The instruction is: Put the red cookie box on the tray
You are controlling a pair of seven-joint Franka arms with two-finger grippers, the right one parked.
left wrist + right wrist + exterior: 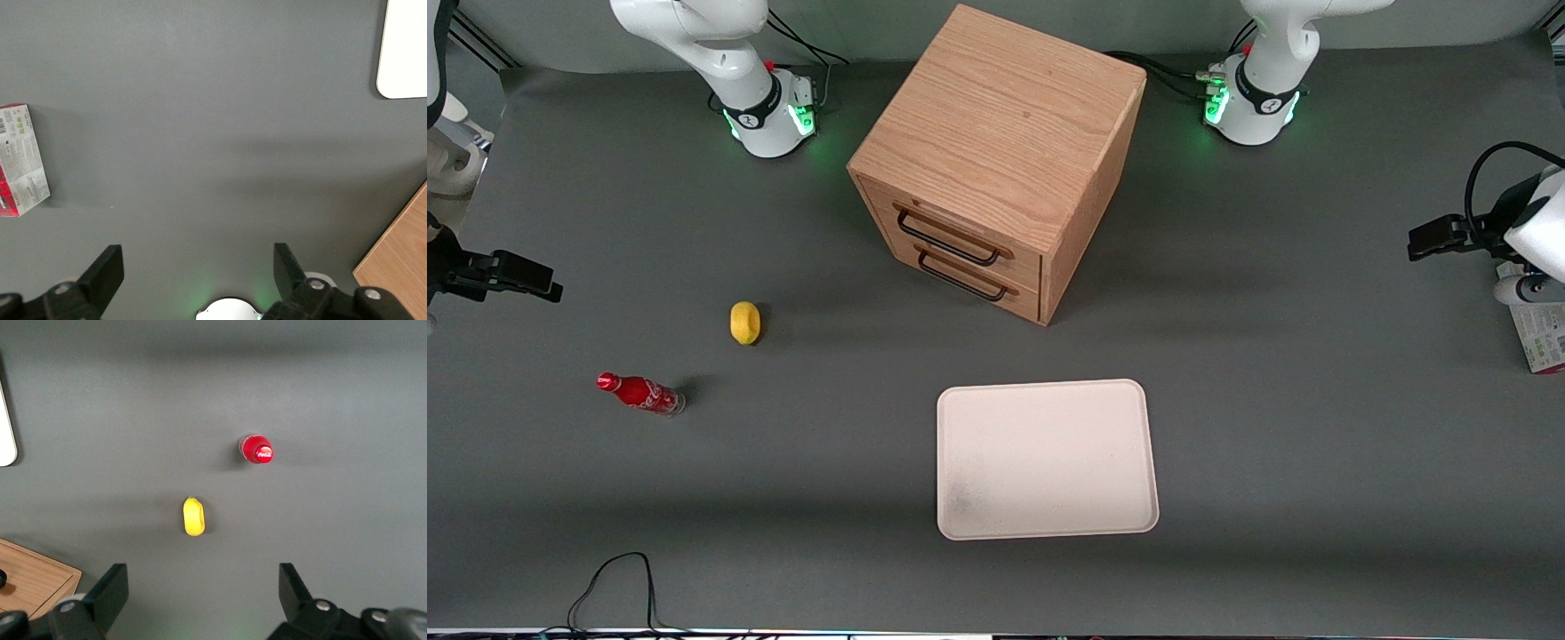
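One red cookie box (21, 160) lies apart from one tray (1047, 460); claw (197, 267) spread, empty.

I see even, soft light from above on the gray table (1316, 462). The cabinet (996, 160) throws a faint shadow. Green lamp glow appears near my gripper (199, 267). All pictures look sharp, without glare.

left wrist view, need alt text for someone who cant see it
The open gripper hangs over bare grey table, holding nothing. The red cookie box lies flat on the table, apart from the fingers. A corner of the white tray and a corner of the wooden cabinet also show.
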